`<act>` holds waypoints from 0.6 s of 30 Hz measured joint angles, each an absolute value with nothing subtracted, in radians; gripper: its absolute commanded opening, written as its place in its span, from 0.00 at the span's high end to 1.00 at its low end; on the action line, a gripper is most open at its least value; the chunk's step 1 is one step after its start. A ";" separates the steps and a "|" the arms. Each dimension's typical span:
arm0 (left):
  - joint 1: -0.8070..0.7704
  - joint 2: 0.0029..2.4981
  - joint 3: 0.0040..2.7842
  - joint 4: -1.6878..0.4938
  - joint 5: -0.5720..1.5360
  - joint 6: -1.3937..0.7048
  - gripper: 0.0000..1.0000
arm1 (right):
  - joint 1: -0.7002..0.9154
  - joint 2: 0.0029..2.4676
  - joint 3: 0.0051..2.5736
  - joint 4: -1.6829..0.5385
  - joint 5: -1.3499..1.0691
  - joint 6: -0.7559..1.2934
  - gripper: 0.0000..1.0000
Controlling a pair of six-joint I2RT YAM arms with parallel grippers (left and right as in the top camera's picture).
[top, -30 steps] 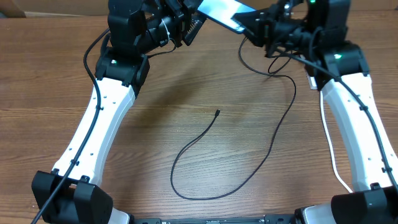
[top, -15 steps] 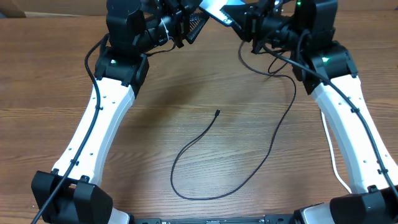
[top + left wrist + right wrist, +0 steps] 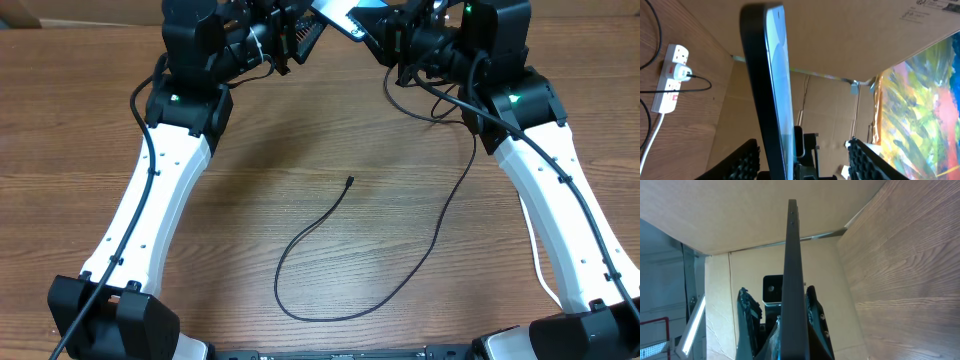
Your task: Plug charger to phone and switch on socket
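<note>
The phone (image 3: 791, 255), I think stiff but slippery, is clamped at its faces by right gripper (image 3: 782, 307); left gripper (image 3: 805, 152) is half open around it.

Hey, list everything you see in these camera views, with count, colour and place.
phone: one, black frame, pale blue screen, raised at the far side
charger: one, black, looped on the table, tip lying free
socket: one, white with red marks, on the table near the cardboard panels
white cord: one, white, trailing from the socket
table: one, brown wood, under everything
cardboard panels: several, brown, behind the table
right gripper: one, black, shut on the phone
left gripper: one, black, open around the phone
</note>
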State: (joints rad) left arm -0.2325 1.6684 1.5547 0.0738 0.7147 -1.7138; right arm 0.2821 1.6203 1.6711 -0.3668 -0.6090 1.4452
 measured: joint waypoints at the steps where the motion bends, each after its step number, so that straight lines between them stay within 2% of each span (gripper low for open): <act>1: -0.231 1.668 1.555 0.070 0.715 -1.715 0.50 | 0.282 1.620 1.671 -0.368 -0.607 1.445 0.96; 7: -0.229 1.668 1.555 0.019 0.714 -1.726 0.49 | 0.282 1.620 1.671 -0.368 -0.602 1.448 0.96; 13: -0.229 1.668 1.555 0.014 0.714 -1.756 0.57 | 0.283 1.620 1.671 -0.368 -0.602 1.447 0.96; 18: -0.229 1.668 1.555 0.014 0.711 -1.773 0.59 | 0.296 1.620 1.671 -0.367 -0.600 1.448 0.96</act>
